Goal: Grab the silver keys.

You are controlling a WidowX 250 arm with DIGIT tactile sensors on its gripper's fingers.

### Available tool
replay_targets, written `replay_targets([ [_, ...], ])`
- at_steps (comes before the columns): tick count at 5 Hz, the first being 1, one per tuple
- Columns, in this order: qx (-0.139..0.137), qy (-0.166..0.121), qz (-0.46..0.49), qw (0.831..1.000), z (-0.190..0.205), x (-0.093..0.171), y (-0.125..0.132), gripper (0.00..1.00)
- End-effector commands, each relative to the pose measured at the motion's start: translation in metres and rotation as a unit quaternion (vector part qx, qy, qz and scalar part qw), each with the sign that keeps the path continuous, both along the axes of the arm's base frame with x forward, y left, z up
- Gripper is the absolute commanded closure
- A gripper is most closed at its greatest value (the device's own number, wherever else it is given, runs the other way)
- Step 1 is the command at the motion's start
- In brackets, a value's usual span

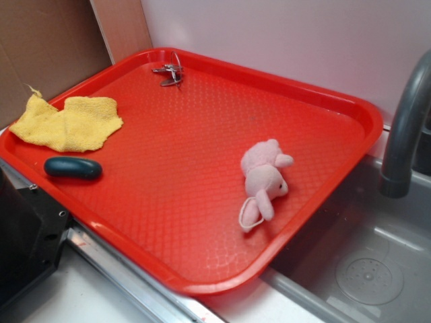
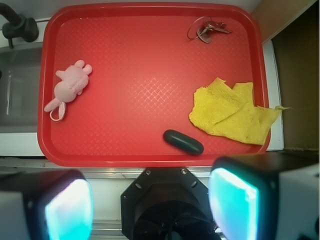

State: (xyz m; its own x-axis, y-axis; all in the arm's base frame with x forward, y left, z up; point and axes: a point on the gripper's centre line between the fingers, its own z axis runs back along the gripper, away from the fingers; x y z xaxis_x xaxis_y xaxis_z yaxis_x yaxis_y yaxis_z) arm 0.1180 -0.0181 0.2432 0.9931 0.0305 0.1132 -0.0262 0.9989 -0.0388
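Observation:
The silver keys [image 1: 170, 73] lie on a ring at the far corner of the red tray [image 1: 323, 195], close to its rim. The wrist view has the silver keys [image 2: 209, 29] at the tray's [image 2: 150, 159] upper right. My gripper [image 2: 150, 205] hangs high above the tray's near edge, open, with nothing between its two teal pads [image 2: 69, 210]. It is far from the keys. The gripper does not appear in the exterior view.
A pink plush [image 1: 264, 183] lies on the tray's right side. A yellow cloth [image 1: 67, 122] and a dark teal oval object [image 1: 73, 167] sit at its left. A grey tap [image 1: 407, 128] and a sink [image 1: 363, 269] are to the right. The robot base [image 2: 167, 205] is below.

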Motion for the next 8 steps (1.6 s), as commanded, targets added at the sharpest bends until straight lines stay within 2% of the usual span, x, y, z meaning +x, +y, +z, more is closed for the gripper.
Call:
replay_targets([
  [1, 0.0, 0.0, 0.0, 1.0, 0.0, 0.0, 0.0, 0.0],
  [2, 0.003, -0.06, 0.124, 0.99, -0.03, 0.05, 0.018, 0.0],
  [3, 0.005, -0.108, 0.238, 0.965, -0.057, 0.097, 0.028, 0.0],
  [4, 0.0, -0.128, 0.307, 0.943, -0.079, 0.134, 0.067, 0.0],
  [5, 0.006, -0.135, 0.332, 0.934, -0.098, 0.136, 0.099, 0.0],
  [6, -0.006, -0.133, 0.35, 0.927, -0.113, 0.137, 0.123, 0.0],
  [7, -0.014, -0.124, 0.36, 0.925, -0.119, 0.151, 0.138, 0.0],
  [8, -0.014, -0.124, 0.36, 0.925, -0.119, 0.151, 0.138, 0.0],
])
